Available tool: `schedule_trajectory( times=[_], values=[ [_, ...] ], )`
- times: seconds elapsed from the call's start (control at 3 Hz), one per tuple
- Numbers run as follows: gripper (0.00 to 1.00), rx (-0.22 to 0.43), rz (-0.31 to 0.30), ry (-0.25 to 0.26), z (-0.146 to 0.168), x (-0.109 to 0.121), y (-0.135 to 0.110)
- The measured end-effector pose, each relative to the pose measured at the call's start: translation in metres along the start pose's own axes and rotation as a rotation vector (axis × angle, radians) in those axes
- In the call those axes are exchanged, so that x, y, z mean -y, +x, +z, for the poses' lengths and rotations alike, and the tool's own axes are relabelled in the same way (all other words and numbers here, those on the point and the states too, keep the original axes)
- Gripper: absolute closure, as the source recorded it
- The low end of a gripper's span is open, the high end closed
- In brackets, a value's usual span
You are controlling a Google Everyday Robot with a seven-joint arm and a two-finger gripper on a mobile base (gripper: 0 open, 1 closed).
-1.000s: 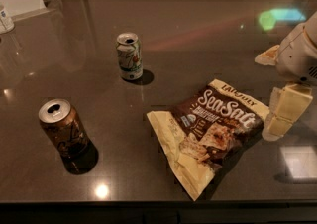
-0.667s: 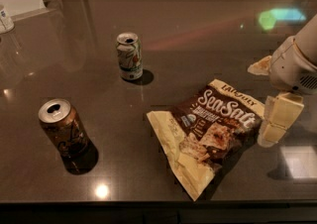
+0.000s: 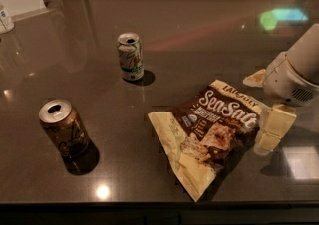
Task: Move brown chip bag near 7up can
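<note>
Gripper (image 3: 257,112) hangs at the right edge of the brown chip bag (image 3: 209,134), jaws spread apart, I see; the 7up can (image 3: 130,56) stands well apart.

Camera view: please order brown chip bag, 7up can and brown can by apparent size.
1. brown chip bag, clearly largest.
2. brown can: nearer, so larger than the 7up can.
3. 7up can.
The gripper is at the bag's right edge.
</note>
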State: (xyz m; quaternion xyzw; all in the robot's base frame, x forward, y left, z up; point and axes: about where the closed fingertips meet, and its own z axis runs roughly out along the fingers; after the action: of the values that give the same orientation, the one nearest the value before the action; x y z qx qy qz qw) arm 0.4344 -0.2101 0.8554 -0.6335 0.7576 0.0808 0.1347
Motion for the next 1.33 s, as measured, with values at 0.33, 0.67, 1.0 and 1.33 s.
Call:
schedule_trajectory(
  times=[0.33,0.67,1.0,1.33],
  values=[
    [0.00,0.006,0.013,0.001,0.010,0.001,0.006],
    [0.15,0.005,0.020,0.003,0.017,0.005,0.007],
    [0.39,0.001,0.028,0.003,0.020,0.008,0.008],
    [0.62,-0.001,0.044,0.017,0.016,0.012,0.008]
  ],
)
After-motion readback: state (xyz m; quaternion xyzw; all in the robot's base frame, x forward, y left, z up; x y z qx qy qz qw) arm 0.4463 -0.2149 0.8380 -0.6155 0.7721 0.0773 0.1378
